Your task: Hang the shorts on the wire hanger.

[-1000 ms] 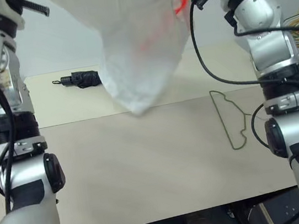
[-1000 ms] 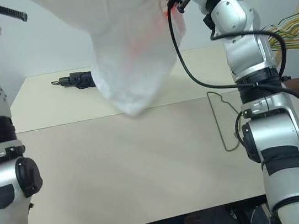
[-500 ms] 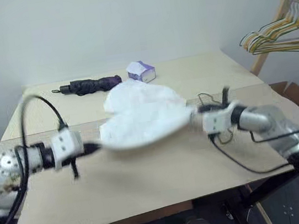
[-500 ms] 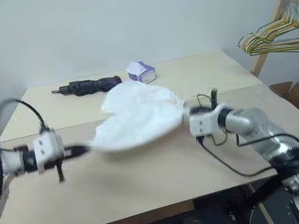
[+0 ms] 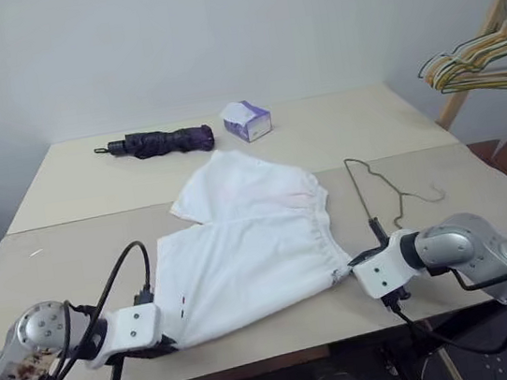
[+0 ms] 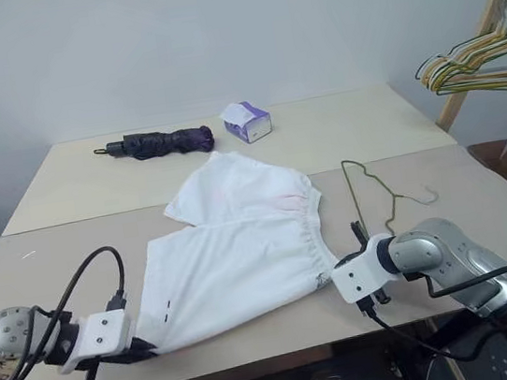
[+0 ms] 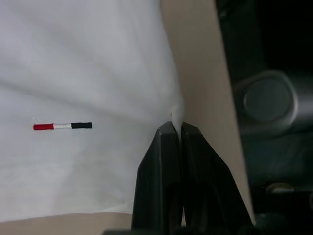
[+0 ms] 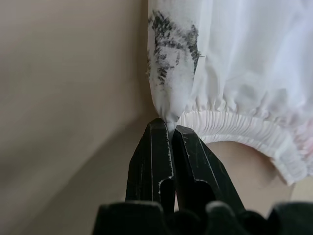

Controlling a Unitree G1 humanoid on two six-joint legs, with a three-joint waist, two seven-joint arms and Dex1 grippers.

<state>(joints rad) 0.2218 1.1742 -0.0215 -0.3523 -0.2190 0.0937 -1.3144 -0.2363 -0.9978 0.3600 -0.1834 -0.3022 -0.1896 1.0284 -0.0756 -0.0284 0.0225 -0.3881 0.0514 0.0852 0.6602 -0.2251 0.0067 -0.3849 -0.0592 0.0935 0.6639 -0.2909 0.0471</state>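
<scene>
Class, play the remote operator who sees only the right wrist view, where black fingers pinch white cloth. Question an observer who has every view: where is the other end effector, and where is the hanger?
Operator: Where is the left end effector?
Observer: The left end effector is shut on the far hem corner of the white fabric shorts.
Operator: And the hanger?
Observer: The thin dark wire hanger lies on the beige table, beside the waistband.

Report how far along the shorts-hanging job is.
Done: the shorts lie spread flat on the table. In hand: left gripper and right gripper each pinch a corner. Left: the wire hanger lies bare beside the waistband, nothing threaded onto it yet.
</scene>
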